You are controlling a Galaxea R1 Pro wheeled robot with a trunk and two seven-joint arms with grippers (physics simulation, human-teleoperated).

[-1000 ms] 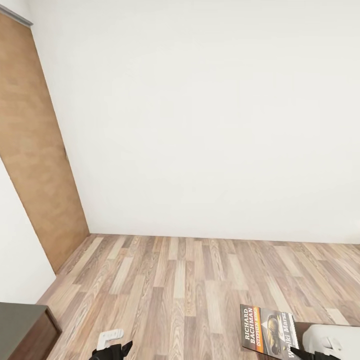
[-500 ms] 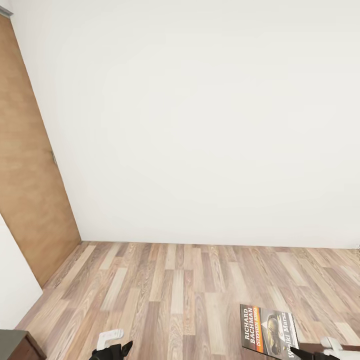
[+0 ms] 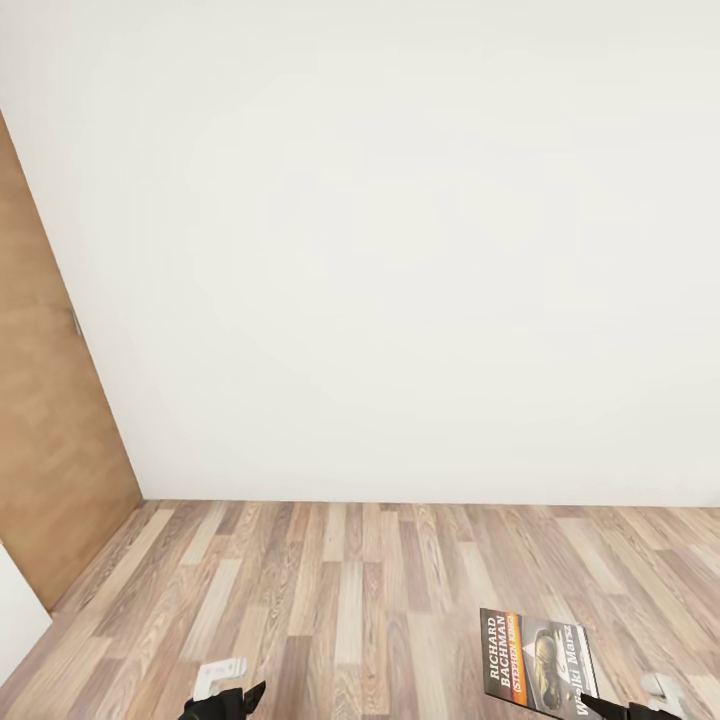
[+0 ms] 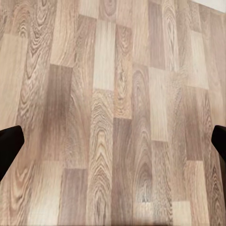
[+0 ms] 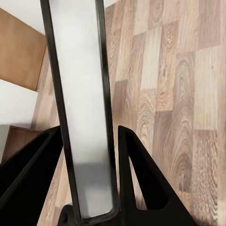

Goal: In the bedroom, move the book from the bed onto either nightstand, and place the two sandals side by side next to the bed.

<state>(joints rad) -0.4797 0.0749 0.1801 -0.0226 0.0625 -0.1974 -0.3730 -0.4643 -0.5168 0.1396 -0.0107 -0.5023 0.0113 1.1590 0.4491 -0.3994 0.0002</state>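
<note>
- From the head view I see a plain white wall [image 3: 400, 250] in front of me and the wood-plank floor [image 3: 350, 590] of the bedroom below it.
- At the left edge of this view there is a brown wooden panel [image 3: 40, 450], probably a door, which meets the white wall in the corner.
- The book [image 3: 535, 665] is low on the right side of the head view, above the floor, with its black and orange cover turned up to the camera; I can read "RICHARD BACHMAN" on it.
- The right end effector [image 3: 625, 712] is just at the bottom edge beside the book; from here I cannot see how it grips.
- The right wrist view gives what the head view does not: the page edge of the book [image 5: 82, 113] stands as a pale strip between the two dark fingers [image 5: 136, 179], which press on it from both sides, so this end effector is clenched on the book.
- The left end effector [image 3: 225, 703] is a dark tip at the bottom left of the head view.
- In the left wrist view its fingertips [image 4: 9, 146] sit at the two opposite edges, wide apart, with bare floor [image 4: 113, 117] between them, so it is released and carries nothing.
</note>
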